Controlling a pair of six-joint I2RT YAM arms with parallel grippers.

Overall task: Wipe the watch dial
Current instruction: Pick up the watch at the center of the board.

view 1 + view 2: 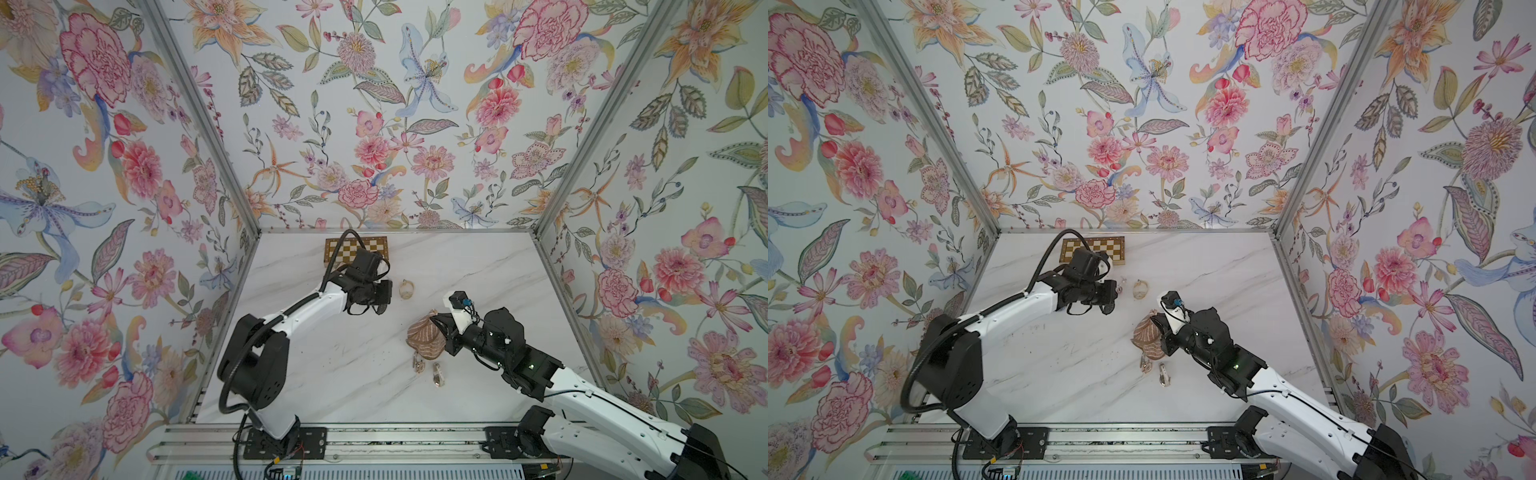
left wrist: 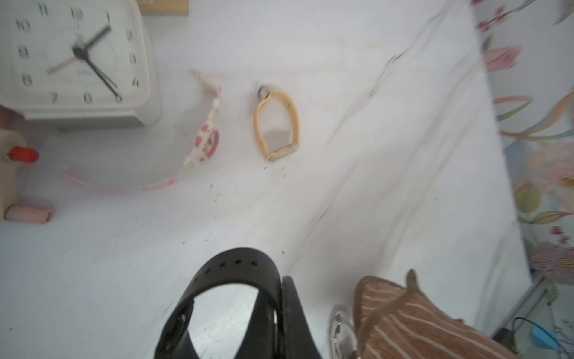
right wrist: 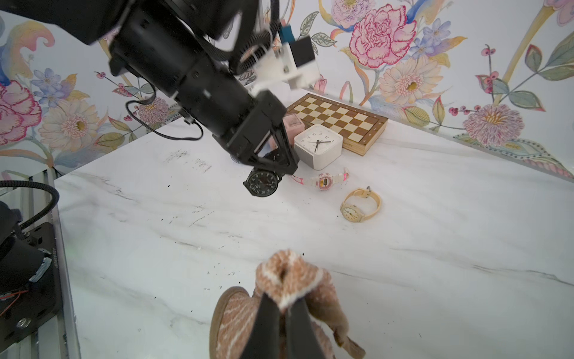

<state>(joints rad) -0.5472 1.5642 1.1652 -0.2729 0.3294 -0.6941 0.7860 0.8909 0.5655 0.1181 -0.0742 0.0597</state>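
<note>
A black watch with a dark round dial (image 3: 262, 184) hangs under my left gripper (image 3: 279, 167), which is shut on its strap (image 2: 236, 273). The dial is tilted toward the right arm and sits low over the marble table (image 3: 435, 248). My right gripper (image 3: 284, 307) is shut on a bunched brown cloth with white stripes (image 3: 292, 276). In both top views the cloth (image 1: 424, 338) (image 1: 1147, 334) lies in front of and to the right of the left gripper (image 1: 376, 301), apart from the watch.
A beige watch (image 3: 360, 205) and a pink-and-white watch (image 3: 324, 181) lie behind the black one. A white square clock (image 3: 318, 144) and a chessboard (image 1: 357, 249) stand at the back. Two small metal watches (image 1: 418, 364) (image 1: 437, 374) lie just in front of the cloth.
</note>
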